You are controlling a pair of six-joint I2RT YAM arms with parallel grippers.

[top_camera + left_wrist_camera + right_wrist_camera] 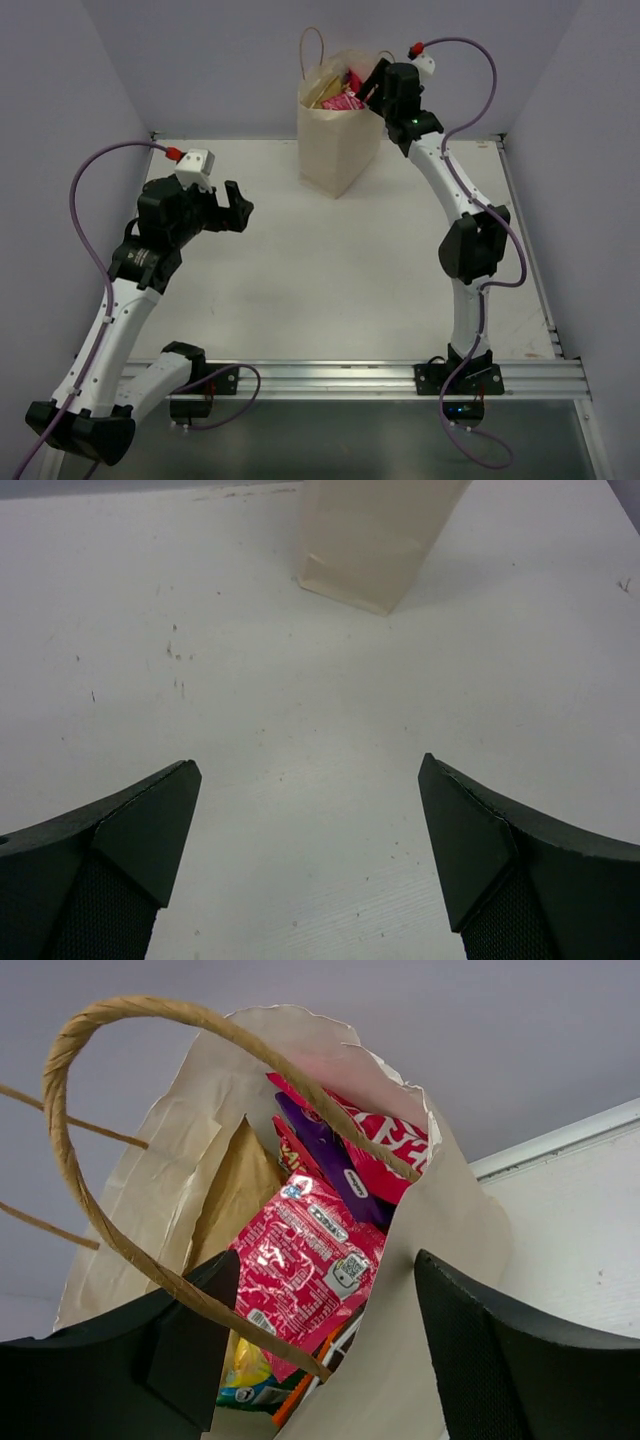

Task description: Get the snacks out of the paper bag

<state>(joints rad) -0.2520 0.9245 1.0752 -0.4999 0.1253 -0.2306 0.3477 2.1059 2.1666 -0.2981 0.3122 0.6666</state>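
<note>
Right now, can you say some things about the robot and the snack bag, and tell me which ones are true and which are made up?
1. The paper bag stands upright at the far side of the table. True.
2. The snacks are lying out on the table. False: they are inside the bag, like the pink packet.
3. The right tool is at the bag's open top. True.
4. The left tool is holding a packet. False: it is open and empty, over bare table.
5. The bag has no handles. False: a brown looped string handle shows.
</note>
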